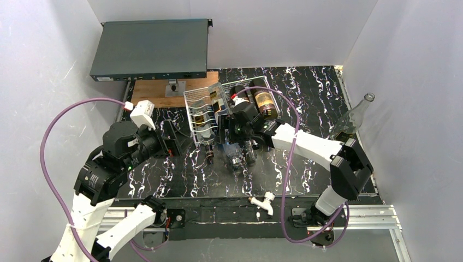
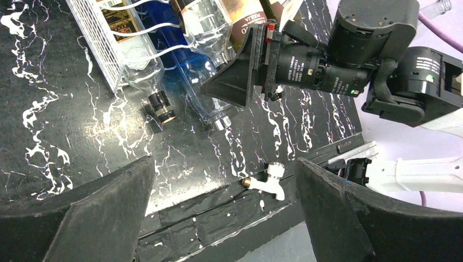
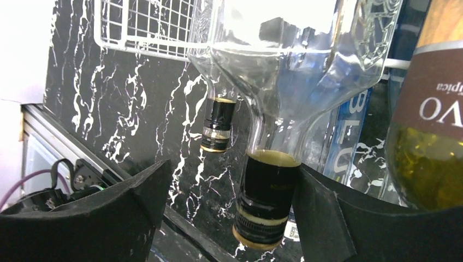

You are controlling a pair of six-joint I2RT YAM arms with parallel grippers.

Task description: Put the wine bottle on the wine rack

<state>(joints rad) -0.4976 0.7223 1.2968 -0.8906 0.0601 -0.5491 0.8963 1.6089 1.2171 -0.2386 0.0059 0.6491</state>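
The white wire wine rack (image 1: 197, 101) stands mid-table with several bottles lying in it, necks toward me. My right gripper (image 1: 236, 134) sits at the rack's front. In the right wrist view its jaws (image 3: 233, 180) are open around the black-capped neck of a clear wine bottle (image 3: 267, 202). The right finger (image 3: 322, 213) stands close against that neck and the left finger (image 3: 136, 202) is well apart from it. The bottle's body (image 3: 295, 60) reaches into the rack (image 3: 147, 27). My left gripper (image 2: 224, 164) hovers open and empty left of the rack (image 2: 95, 33).
Another clear bottle (image 1: 355, 115) stands near the right wall. A dark grey flat box (image 1: 150, 49) and a wooden board (image 1: 158, 90) lie at the back left. A white tap (image 1: 263, 202) lies on the table's front edge. A blue bottle (image 2: 185, 82) lies in the rack.
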